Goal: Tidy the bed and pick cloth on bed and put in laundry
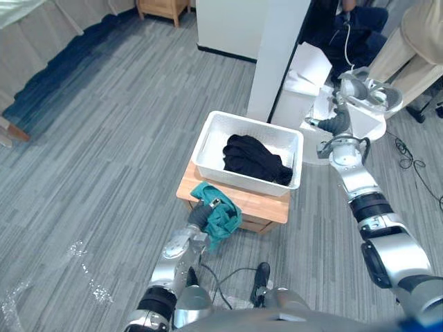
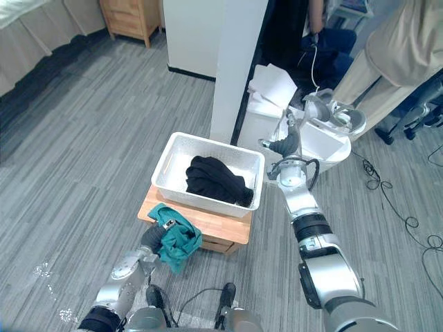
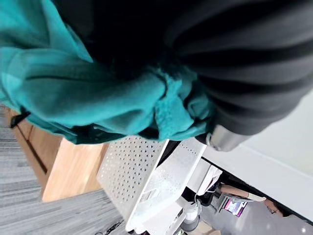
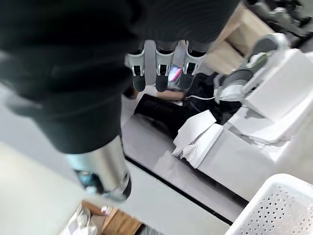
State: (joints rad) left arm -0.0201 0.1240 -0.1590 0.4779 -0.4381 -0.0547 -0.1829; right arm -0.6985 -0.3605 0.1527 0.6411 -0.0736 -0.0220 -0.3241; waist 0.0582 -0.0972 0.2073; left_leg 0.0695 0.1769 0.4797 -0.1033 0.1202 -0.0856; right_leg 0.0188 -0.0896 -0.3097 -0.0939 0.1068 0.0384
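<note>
Where the cloth is: the teal cloth (image 1: 221, 214) is bunched in the left hand (image 1: 197, 216), with a loose end hanging below the hand.
Left hand's hold: fingers closed round the bundle. A silver finger shows over its top, and the left wrist view has the cloth (image 3: 98, 88) pressed against the palm.
Key relation: the white perforated laundry basket (image 1: 205, 142) lies ahead of the left hand and a little to its right, with its near rim above the bundle.
Hand against the bench: the left hand is just beside the near left corner of the wooden bench (image 1: 266, 206) that carries the basket. Whether the cloth touches the bench edge cannot be told.
Basket's long axis: it runs crosswise to the left hand's reach, so the long near wall faces the hand.
Cloth's axis: none clear, since it is a crumpled wad.
Basket contents: black clothes (image 1: 255, 158) are heaped toward the side far from the left hand. The end nearest that hand is bare.
Nearer arm: the left, by a wide margin.
Right hand: the right hand (image 1: 333, 124) is raised well apart from the cloth, beyond the basket's far right corner. Its fingers (image 4: 161, 73) are straight and hold nothing.
Judged next move: lift the bundle up and forward over the near rim, then let go above the bare end.
Risk: the hanging end may catch on the rim or drape outside the basket.
</note>
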